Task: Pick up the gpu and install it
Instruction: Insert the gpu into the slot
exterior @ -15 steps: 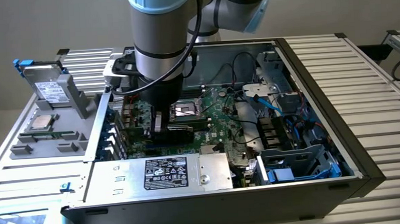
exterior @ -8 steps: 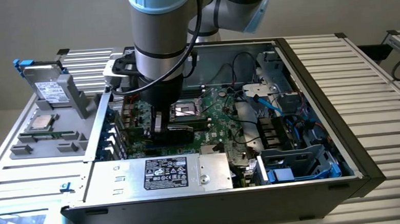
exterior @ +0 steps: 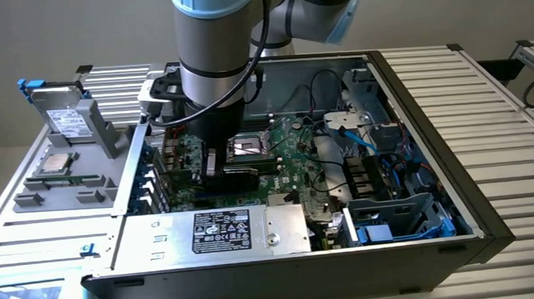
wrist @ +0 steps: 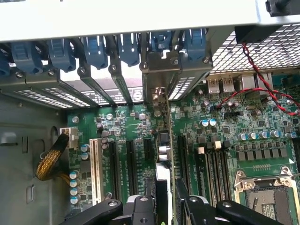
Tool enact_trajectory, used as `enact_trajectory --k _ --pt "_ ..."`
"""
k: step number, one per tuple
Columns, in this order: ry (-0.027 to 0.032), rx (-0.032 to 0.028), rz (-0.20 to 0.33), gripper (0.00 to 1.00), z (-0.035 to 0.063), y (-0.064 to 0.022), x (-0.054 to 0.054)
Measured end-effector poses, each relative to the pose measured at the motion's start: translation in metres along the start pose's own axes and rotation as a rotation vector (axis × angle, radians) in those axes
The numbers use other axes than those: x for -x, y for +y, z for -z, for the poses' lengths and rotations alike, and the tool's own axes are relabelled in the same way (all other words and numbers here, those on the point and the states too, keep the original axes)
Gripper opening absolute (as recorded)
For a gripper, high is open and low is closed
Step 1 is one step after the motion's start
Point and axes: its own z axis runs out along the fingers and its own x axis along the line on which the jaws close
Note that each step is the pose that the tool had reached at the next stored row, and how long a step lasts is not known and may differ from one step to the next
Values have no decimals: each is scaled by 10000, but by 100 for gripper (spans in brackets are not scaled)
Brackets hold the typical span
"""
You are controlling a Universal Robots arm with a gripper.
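Note:
The gpu (wrist: 168, 154) stands on edge over the green motherboard (wrist: 225, 136), seen edge-on as a thin green board. Its metal end bracket (wrist: 157, 91) sits against the rear slot openings of the case. My gripper (wrist: 167, 208) is shut on the card, with one black finger (wrist: 143, 206) on each side of it. In the exterior view the arm reaches straight down into the open computer case (exterior: 430, 113), and my gripper (exterior: 215, 171) is low over the expansion slots beside the CPU socket (exterior: 248, 147).
Blue slot latches (wrist: 96, 49) line the rear wall. A white slot (wrist: 95, 168) and black slots flank the card. On the exterior view's left, a grey tray (exterior: 32, 199) carries a hard drive (exterior: 64, 119), a CPU (exterior: 59, 162) and a RAM stick (exterior: 63, 181). The power supply (exterior: 230, 230) and drive cage (exterior: 399, 218) bound the front.

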Motion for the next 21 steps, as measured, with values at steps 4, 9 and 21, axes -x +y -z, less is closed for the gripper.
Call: enact_trajectory --k 4,9,21 --pt "-5 3 1 28 -6 0 5" --pt "-10 7 2 28 -14 11 9" --pt "1 116 -3 28 -12 -12 18"
